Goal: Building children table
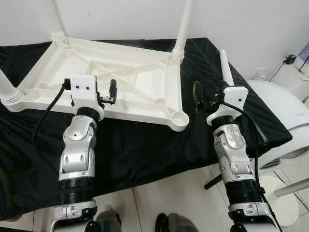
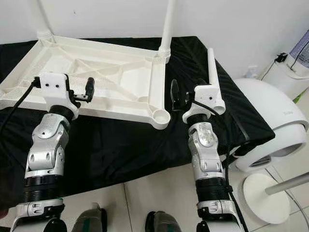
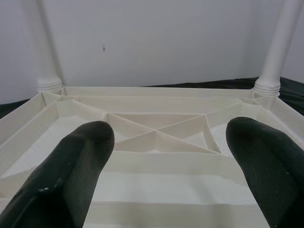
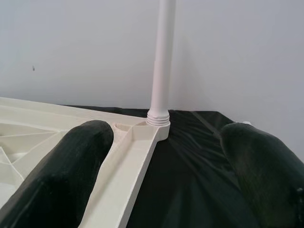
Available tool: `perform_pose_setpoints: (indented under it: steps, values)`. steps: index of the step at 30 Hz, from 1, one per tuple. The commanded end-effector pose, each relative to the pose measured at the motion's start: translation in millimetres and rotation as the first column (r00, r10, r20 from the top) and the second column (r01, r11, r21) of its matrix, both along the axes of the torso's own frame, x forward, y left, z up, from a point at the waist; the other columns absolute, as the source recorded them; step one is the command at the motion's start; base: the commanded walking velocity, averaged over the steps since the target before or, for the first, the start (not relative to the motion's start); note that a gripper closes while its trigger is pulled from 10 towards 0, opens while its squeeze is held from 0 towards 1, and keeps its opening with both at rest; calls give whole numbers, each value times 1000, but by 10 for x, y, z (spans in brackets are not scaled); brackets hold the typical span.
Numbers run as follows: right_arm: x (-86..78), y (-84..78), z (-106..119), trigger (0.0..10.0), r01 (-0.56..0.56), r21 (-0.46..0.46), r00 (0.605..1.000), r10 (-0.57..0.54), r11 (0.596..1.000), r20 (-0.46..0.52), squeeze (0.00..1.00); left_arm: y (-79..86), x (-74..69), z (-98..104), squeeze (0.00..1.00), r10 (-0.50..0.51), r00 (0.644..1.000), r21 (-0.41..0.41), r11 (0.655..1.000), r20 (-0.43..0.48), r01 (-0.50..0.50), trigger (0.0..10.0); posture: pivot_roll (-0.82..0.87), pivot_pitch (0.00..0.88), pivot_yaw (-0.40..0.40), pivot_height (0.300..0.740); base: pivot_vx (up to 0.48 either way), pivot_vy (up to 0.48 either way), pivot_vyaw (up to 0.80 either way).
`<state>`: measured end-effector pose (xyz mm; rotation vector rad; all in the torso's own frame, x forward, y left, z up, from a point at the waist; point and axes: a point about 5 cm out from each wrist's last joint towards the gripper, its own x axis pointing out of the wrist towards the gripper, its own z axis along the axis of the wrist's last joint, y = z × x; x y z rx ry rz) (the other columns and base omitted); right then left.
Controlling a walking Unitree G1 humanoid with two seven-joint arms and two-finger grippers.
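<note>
A white plastic table top (image 1: pixel 145 77) lies upside down on a black cloth (image 1: pixel 140 150). White legs stand in its far-left (image 1: pixel 58 19), far-right (image 1: pixel 183 24) and near-left (image 1: pixel 7 87) corners. The near-right corner socket (image 1: pixel 181 117) holds nothing. A loose white leg (image 1: pixel 225 67) lies on the cloth right of the top. My left gripper (image 1: pixel 101 96) hovers open over the top's near rim, with nothing between its fingers (image 3: pixel 85 147). Beside the near-right corner, just in front of the loose leg, my right gripper (image 1: pixel 207 99) is open and holds nothing.
A white rounded appliance (image 1: pixel 280 111) stands close on the right, and a white round stand base (image 1: pixel 282 198) rests on the tiled floor below it. A white wall runs behind the table. The cloth's front edge hangs near my body. A black cable (image 1: pixel 46 113) trails from the left wrist.
</note>
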<state>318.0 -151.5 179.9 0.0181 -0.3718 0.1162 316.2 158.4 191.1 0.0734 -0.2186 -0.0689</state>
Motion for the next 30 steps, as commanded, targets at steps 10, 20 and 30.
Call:
perform_pose_setpoints:
  steps: [10, 20, 30]
  values:
    - [-110, -68, -97, 10000, 62, -38, 998, -61, 997, 18, 0, 3, 39, -140, 0, 73, 997, 59, 995, 35, -75, 10000, 9, 19, -17, 740, 0, 0, 0]
    - [-296, -303, -246, 10000, 228, -73, 974, -229, 971, 0, 0, -183, -229, -129, 0, 22, 999, -101, 995, 25, -20, 10000, -18, 61, -10, 740, 0, 0, 0]
    - [-546, -479, -496, 10000, 365, -8, 926, -364, 931, -95, 0, -197, -325, -171, 0, -51, 998, 3, 999, 48, 51, 10000, -15, 79, -6, 740, 0, 0, 0]
